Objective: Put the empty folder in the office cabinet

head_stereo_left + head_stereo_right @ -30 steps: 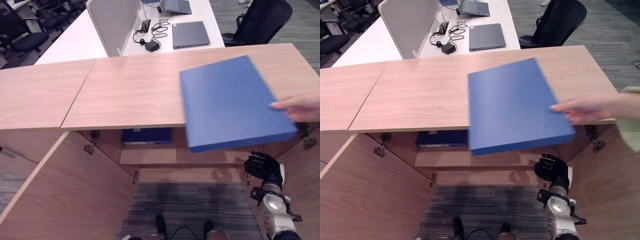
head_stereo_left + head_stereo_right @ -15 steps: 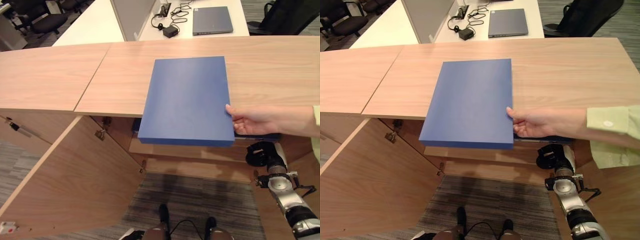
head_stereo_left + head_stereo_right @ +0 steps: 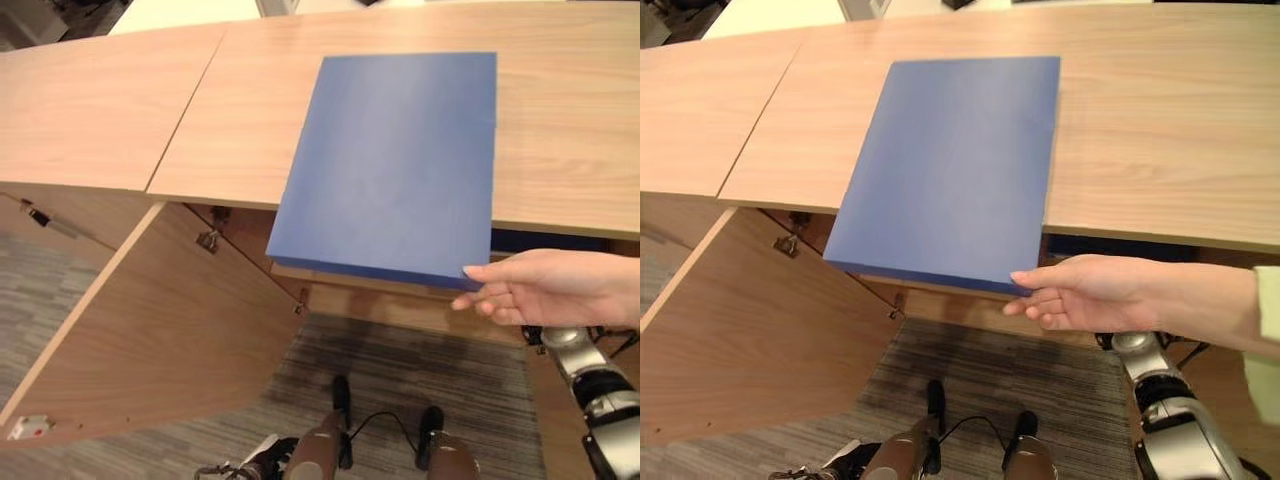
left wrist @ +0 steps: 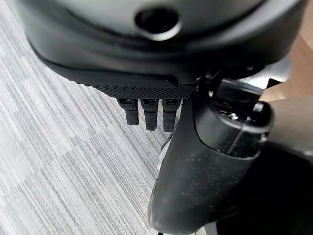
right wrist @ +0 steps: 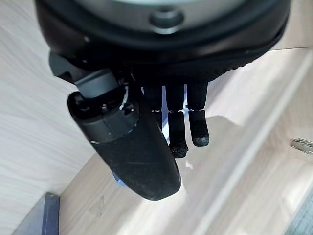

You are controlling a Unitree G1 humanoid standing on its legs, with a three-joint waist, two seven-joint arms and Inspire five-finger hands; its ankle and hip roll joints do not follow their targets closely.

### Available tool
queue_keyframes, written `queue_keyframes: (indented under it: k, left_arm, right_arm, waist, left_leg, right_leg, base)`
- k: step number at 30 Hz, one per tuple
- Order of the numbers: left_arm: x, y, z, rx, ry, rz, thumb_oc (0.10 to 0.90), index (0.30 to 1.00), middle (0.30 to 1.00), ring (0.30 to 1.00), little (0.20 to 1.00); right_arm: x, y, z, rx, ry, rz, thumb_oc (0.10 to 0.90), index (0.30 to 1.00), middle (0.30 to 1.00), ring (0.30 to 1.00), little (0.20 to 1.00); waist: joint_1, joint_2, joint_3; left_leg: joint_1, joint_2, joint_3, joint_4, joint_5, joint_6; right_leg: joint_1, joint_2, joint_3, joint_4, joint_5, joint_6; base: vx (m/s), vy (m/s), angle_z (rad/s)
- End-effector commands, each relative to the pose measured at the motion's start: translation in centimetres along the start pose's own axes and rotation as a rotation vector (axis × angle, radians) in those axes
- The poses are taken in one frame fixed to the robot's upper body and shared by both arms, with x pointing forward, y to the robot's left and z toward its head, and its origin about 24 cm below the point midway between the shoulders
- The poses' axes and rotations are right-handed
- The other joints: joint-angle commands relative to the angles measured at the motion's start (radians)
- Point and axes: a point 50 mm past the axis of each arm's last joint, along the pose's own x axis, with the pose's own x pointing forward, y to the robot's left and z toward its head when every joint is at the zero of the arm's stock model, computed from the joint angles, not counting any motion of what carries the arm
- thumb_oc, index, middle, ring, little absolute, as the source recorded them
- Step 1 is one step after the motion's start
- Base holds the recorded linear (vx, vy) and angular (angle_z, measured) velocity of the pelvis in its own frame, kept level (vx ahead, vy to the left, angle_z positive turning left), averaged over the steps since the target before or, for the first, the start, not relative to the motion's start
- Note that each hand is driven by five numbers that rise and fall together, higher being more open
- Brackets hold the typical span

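The blue folder point(image 3: 390, 165) is a flat, matte rectangle with a smooth, unmarked cover and a thin darker edge along its near side. It lies on the wooden cabinet top point(image 3: 560, 130), and its near end juts out past the front edge over the open cabinet. A person's hand point(image 3: 1085, 293) touches the folder's near right corner from below and beside it, the fingers stretched out, with a pale green sleeve point(image 3: 1267, 340) at the wrist.

The cabinet top is light wood-grain laminate, made of two panels that meet at a straight seam on the left. Below it the cabinet stands open: its left door point(image 3: 150, 340) swings out wide, a plain wood-grain panel with a metal hinge point(image 3: 208, 240) near the top and a small white fitting point(image 3: 30, 428) at its lower corner. Inside, just under the top to the right of the folder, a strip of something dark blue point(image 3: 1110, 246) shows on a shelf; what it is cannot be told. The floor point(image 3: 410, 370) in front is grey carpet with fine stripes.

The right hand point(image 5: 146, 147) hangs inside the cabinet beside pale wood panels, its fingers point(image 5: 198, 127) closed but clamped on nothing. The left hand point(image 4: 195, 161) hangs over the striped carpet, its fingers point(image 4: 149, 112) relaxed, holding nothing.
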Motion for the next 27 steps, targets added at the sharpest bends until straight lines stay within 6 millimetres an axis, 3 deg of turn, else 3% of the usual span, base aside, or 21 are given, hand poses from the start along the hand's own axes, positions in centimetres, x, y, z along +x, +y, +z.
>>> queue_keyframes:
  k: [1,11,17,27]
  left_arm:
    - [0.4,0.4,2.0,0.032,-0.092,-0.002,0.8,0.9,0.9,0.9,0.9]
    - [0.0,-0.2,1.2,0.05,-0.078,-0.024,0.8,0.9,0.9,0.9,0.9]
    - [0.2,0.4,2.0,0.004,-0.109,0.0,0.8,0.9,0.9,0.9,0.9]
    - [0.7,0.9,3.7,-0.018,-0.16,0.029,0.8,0.9,0.9,0.9,0.9]
  right_arm:
    - [2.1,-6.1,5.9,-0.038,-0.18,-0.183,0.4,0.3,0.3,0.3,0.3]
    - [2.8,-10.6,7.2,-0.044,-0.143,-0.302,0.4,0.3,0.3,0.3,0.3]
    - [2.8,-14.2,7.9,-0.041,-0.103,-0.389,0.4,0.3,0.3,0.3,0.3]
    - [2.8,-16.0,9.7,-0.049,-0.114,-0.444,0.4,0.3,0.3,0.3,0.3]
  waist:
    - [0.024,-0.024,0.036]
    - [0.046,0.003,0.062]
    - [0.051,0.041,0.083]
    - [0.05,0.091,0.106]
  left_leg:
    - [0.128,0.008,-0.021,0.026,-0.172,-0.066]
    - [0.038,0.011,-0.021,0.1,-0.185,-0.069]
    - [-0.004,0.004,-0.025,0.101,-0.172,-0.074]
    - [-0.069,-0.012,-0.027,0.111,-0.166,-0.076]
  right_leg:
    - [0.038,-0.01,0.082,-0.092,-0.033,0.049]
    - [-0.039,-0.035,0.092,-0.043,-0.039,0.053]
    - [-0.119,-0.054,0.102,0.005,-0.046,0.051]
    - [-0.246,-0.077,0.122,0.09,-0.064,0.049]
  base:
    - [-0.02,0.009,0.05]
    - [-0.02,0.0,0.05]
    - [-0.02,0.018,0.01]
    - [-0.02,0.008,-0.02]
